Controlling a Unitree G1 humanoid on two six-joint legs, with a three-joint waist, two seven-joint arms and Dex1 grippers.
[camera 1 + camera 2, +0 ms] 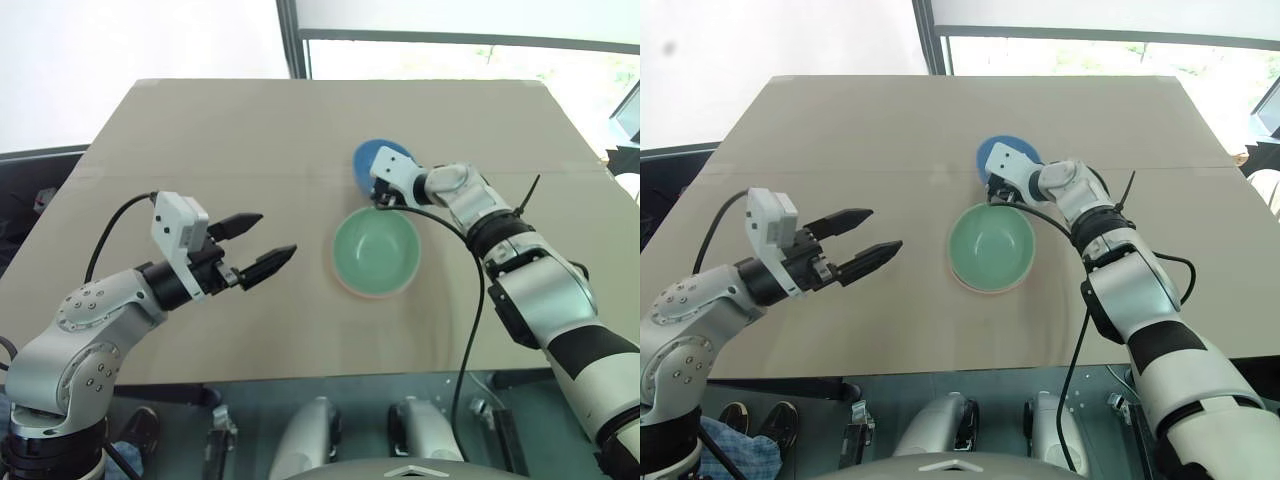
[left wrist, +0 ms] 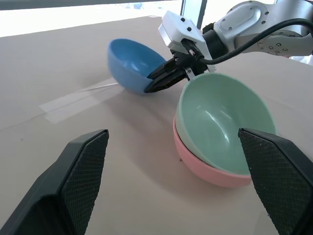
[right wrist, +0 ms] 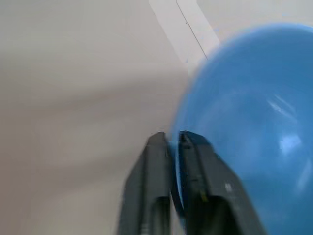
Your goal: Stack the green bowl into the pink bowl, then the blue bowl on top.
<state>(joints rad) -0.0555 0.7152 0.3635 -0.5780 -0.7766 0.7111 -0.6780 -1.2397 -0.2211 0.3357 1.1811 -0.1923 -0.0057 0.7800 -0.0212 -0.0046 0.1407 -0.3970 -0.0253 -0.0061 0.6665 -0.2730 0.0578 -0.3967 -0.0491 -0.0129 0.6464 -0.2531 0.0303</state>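
On the tan tabletop (image 1: 200, 120), which takes up most of the head views and has a strip of clear tape (image 2: 78, 98) running across it, everything's bunched up a bit right of the middle. Biggest thing there is the green bowl (image 1: 376, 250), already sitting nested inside the pink bowl (image 2: 205, 169), so from above you only get a thin salmon rim peeking out around the mint one; the left wrist view shows the pair tipped a little to one side. Just behind that stack, on the far side, is the blue bowl (image 1: 376, 160), resting on the table with its opening facing mostly up. The right gripper (image 2: 156, 83) is reaching in from the right, its two black fingers pinched together on the blue bowl's rim, one finger inside the wall and one outside, pretty clear in the right wrist view. Over on the left side of the table, well apart from the bowls, the left gripper (image 1: 258, 243) hangs above the surface pointing toward the stack, fingers spread wide with nothing between them.
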